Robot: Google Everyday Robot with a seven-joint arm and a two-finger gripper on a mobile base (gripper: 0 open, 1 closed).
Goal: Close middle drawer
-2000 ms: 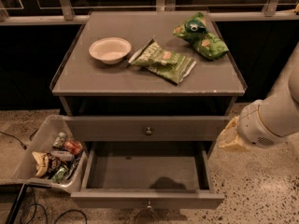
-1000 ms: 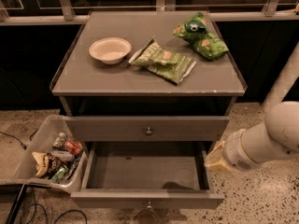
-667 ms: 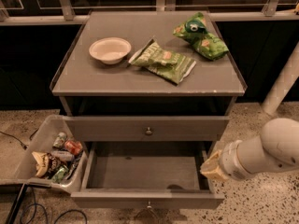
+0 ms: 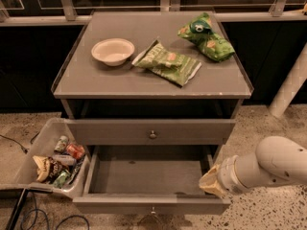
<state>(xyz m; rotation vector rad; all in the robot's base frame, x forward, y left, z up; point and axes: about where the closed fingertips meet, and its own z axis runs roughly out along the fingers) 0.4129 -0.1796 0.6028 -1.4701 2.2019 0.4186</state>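
The middle drawer (image 4: 144,177) is pulled out wide from the grey cabinet. Its plain grey box is empty, and its flat front (image 4: 110,205) carries a small round knob (image 4: 152,210) at the bottom edge of the view. The uppermost drawer (image 4: 120,131) above it is shut, with its knob (image 4: 152,134) showing. The lowest drawer is out of view. My gripper (image 4: 209,182), a tan tip on the white arm (image 4: 273,164), is at the open drawer's right front corner, just behind the front panel and close to the right side wall.
On the cabinet top (image 4: 96,80) lie a white bowl (image 4: 113,51), a green chip bag (image 4: 168,63) and a second green bag (image 4: 206,37). A clear bin (image 4: 38,140) of cans and snacks stands at the left of the drawer. Cables (image 4: 29,214) lie on the floor. A white post (image 4: 290,85) stands at right.
My arm has come down and to the left, from beside the uppermost drawer to the open drawer's right front corner. The drawer has not visibly moved.
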